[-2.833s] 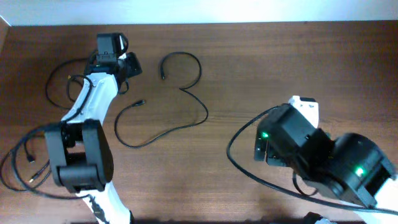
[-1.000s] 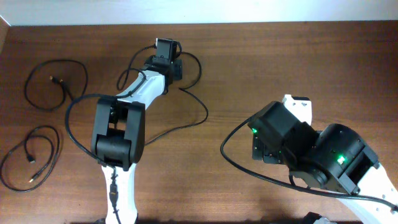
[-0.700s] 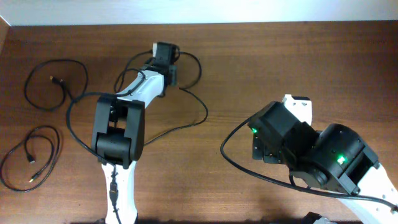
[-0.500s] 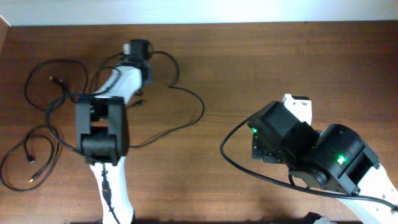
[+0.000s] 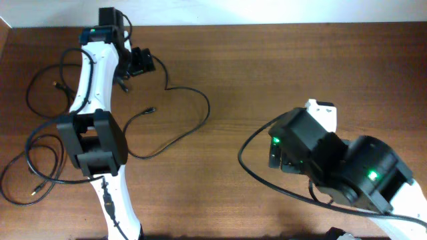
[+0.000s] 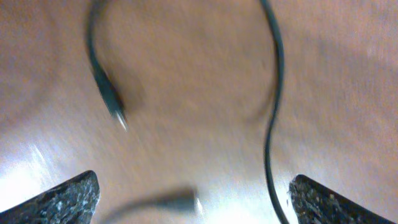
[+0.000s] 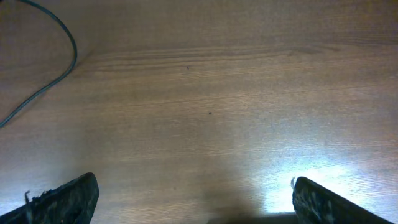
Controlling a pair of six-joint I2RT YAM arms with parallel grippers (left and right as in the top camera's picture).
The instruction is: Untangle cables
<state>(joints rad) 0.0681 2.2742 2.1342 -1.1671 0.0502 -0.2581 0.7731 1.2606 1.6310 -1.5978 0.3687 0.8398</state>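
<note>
Noted right gripper (image 7: 193, 199) spread wide, empty, over the table's (image 5: 267, 60) near right part. Found one cable (image 5: 35, 191) coiled by the near left corner, a second (image 5: 53, 85) looped along the left edge, a third (image 5: 208, 110) snaking mid-table. Saw left gripper (image 5: 141, 61) open, gripping nothing, above the far left edge.

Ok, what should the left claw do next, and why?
Probably lift the left gripper straight up: its jaws stand wide open, gripping nothing, and the cable under it lies loose on the table.
</note>
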